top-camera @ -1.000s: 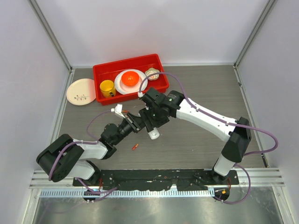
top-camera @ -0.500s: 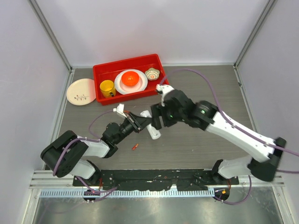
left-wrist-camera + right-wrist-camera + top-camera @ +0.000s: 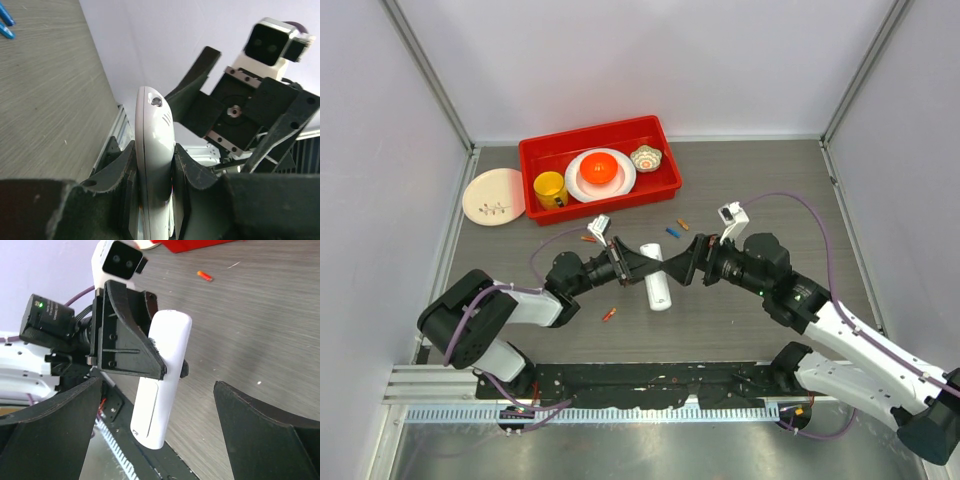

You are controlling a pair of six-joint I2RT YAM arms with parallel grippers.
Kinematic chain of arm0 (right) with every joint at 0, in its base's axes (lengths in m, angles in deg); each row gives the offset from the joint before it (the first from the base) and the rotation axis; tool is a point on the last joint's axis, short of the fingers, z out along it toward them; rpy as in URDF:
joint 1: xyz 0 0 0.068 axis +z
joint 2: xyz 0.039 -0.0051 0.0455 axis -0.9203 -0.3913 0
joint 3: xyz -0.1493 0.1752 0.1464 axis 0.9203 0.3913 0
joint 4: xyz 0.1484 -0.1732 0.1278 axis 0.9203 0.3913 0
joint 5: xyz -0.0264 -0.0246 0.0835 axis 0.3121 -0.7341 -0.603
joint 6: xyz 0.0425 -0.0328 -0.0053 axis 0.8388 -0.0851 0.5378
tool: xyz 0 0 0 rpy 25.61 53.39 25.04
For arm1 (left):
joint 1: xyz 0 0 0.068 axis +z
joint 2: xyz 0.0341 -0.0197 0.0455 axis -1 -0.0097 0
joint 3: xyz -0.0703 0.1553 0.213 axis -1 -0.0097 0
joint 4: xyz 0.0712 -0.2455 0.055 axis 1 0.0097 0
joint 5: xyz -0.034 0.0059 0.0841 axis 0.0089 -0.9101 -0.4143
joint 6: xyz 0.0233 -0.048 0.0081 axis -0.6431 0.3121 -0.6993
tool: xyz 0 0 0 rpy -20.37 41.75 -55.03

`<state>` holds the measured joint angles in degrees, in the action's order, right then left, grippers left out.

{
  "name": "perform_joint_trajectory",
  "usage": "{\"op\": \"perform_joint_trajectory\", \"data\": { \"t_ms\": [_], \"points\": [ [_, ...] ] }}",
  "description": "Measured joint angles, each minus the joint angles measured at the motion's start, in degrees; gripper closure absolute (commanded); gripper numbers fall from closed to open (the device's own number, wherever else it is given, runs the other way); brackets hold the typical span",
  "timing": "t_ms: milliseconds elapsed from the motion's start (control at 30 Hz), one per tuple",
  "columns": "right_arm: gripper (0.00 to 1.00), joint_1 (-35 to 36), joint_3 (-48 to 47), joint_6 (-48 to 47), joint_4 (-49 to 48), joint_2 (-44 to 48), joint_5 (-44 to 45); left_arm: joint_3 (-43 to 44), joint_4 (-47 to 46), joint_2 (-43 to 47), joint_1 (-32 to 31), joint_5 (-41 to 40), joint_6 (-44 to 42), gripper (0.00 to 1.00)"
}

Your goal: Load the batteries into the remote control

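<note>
The white remote control (image 3: 657,286) is clamped at its upper part by my left gripper (image 3: 646,262), which is shut on it; the remote's lower end hangs free. In the left wrist view the remote (image 3: 152,120) stands edge-on between the fingers (image 3: 116,170). My right gripper (image 3: 680,266) is open and empty, facing the remote from the right. In the right wrist view the remote (image 3: 162,385) lies between my wide-open fingers (image 3: 55,430) without touching them. Loose batteries lie on the table: orange (image 3: 588,239), blue (image 3: 672,232), orange (image 3: 683,224) and red (image 3: 609,315).
A red tray (image 3: 665,185) at the back holds a yellow cup (image 3: 550,189), a white plate with an orange object (image 3: 600,169) and a small patterned bowl (image 3: 646,158). A cream plate (image 3: 493,196) lies left of the tray. Side walls enclose the table.
My right arm has swung back from over the remote to the right and risen a little, its open gripper now facing the remote. Batteries it had hidden now show. My left gripper still holds the remote.
</note>
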<state>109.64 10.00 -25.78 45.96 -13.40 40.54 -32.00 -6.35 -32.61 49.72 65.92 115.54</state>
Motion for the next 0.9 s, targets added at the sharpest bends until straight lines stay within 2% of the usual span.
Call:
{"op": "perform_joint_trajectory", "data": {
  "t_ms": [167, 433, 900],
  "points": [
    [0.02, -2.08, 6.29, 3.93, -8.44, 0.70, -9.07, 1.97, -0.07, 0.00, 0.00, 2.95, 1.31, 1.00],
    [0.07, -2.32, 9.09, 6.32, -13.92, -0.07, -17.31, 2.95, -0.57, 0.00, 0.00, 4.24, 1.84, 1.00],
    [0.25, -2.32, 11.45, 7.50, -16.20, -1.88, -22.34, 3.63, -0.63, -0.02, 0.00, 4.57, 2.69, 1.00]
  ]
}}
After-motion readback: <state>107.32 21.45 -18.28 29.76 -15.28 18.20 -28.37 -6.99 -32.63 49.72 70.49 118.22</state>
